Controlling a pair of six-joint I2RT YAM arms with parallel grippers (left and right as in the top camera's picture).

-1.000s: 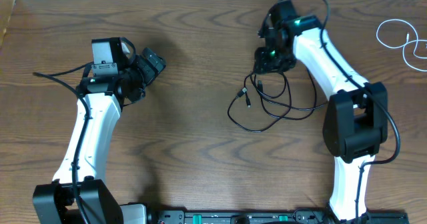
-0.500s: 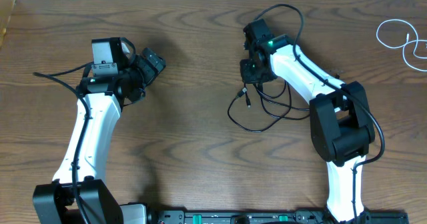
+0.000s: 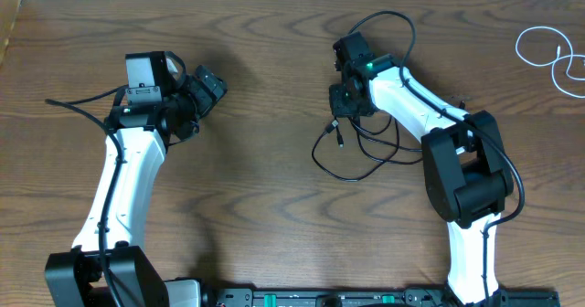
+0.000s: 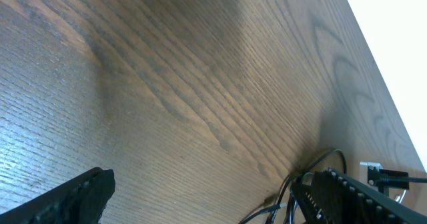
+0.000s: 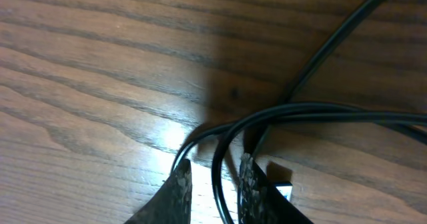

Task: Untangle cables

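The right gripper [image 5: 213, 177] is closing around one strand of the thin black cable [image 5: 320, 107], whose loops sprawl on the brown wooden table [image 3: 256, 206] just nearer. The thin white cable [image 3: 539, 56] lies far right, well apart. The left gripper [image 4: 213, 187] hangs open and empty. Pulling now could tighten the crossed strands into a knot, or the thin strand could slip free.

Dark wood-grain table [image 3: 274, 206] w/ blk cable [image 3: 347, 179] looped nr ctr, wht cable [image 3: 518, 44] coiled far-R corner.
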